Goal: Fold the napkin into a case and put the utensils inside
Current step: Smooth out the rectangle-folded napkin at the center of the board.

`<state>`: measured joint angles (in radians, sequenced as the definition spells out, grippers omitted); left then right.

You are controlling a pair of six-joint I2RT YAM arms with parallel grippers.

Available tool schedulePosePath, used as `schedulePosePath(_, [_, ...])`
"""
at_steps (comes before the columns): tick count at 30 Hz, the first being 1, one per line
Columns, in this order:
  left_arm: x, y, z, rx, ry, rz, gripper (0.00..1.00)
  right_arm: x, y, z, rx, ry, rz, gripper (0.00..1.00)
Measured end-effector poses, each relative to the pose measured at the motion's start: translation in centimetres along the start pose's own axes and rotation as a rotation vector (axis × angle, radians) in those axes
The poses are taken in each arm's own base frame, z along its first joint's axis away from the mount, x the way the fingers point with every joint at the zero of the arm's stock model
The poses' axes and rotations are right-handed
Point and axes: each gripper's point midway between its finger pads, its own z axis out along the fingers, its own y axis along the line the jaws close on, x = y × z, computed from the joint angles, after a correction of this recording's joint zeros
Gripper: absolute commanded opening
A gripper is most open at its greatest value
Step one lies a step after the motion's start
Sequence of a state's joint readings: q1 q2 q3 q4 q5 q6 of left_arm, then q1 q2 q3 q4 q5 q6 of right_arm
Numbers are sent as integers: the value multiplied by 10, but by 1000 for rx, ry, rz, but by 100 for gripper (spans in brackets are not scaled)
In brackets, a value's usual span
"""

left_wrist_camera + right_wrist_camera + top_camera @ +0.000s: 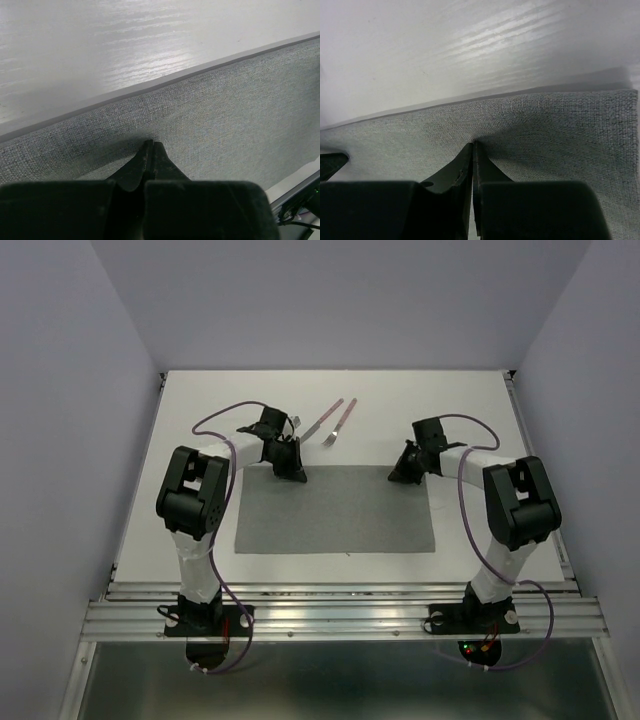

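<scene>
Overhead and wrist views of a white table point(440, 405) with 2 arms mounted at its near edge. The napkin point(335, 515), a plain grey sheet, lies spread flat on the middle of the table, nearer the near edge than the far one, its long sides parallel to that near edge. The left arm point(195, 495) reaches to the napkin's far edge, left of the middle, and the right arm point(515, 500) reaches to its far right corner. In the left wrist view the left jaws are pressed together with no gap, tips down on the napkin point(240, 110) just inside its far hem, and faint creases in the weave run toward them (the cloth looks pinched there). Bare table point(100, 40) shows beyond the hem. In the right wrist view the right jaws stand narrow, with only a hairline slit between them, tips likewise on the napkin point(560, 130) close to its far hem, the cloth puckering toward the tips. The napkin's right side edge shows at the right of that view, and the table point(420, 50) lies beyond. The knife point(322, 421) and the fork point(341, 424) lie side by side on the table toward the middle of its far edge, beyond the napkin and clear of it. Both are slanted, with pinkish handles toward the far edge and metal ends toward the napkin.
</scene>
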<state>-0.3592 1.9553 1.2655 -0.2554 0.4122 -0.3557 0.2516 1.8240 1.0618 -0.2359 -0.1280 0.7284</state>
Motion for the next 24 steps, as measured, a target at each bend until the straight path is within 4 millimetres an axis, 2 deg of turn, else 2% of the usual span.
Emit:
schedulePosePath(9, [3,9,-5,-33,14,-2,0,12,-12,-10,3,-11,8,8])
schedulePosePath(13, [-8,17,-17,-42,-19,-24,0,16,-17,-15,12,-14,2,8])
schedulePosePath(19, [-31,44,-39,-79,-103,-83,0,18,-19,-17,13,-15,-12,9])
schedulePosePath(24, [-35,54,-44,-110,-133,-113,0,18,-19,-17,12,-15,-20,9])
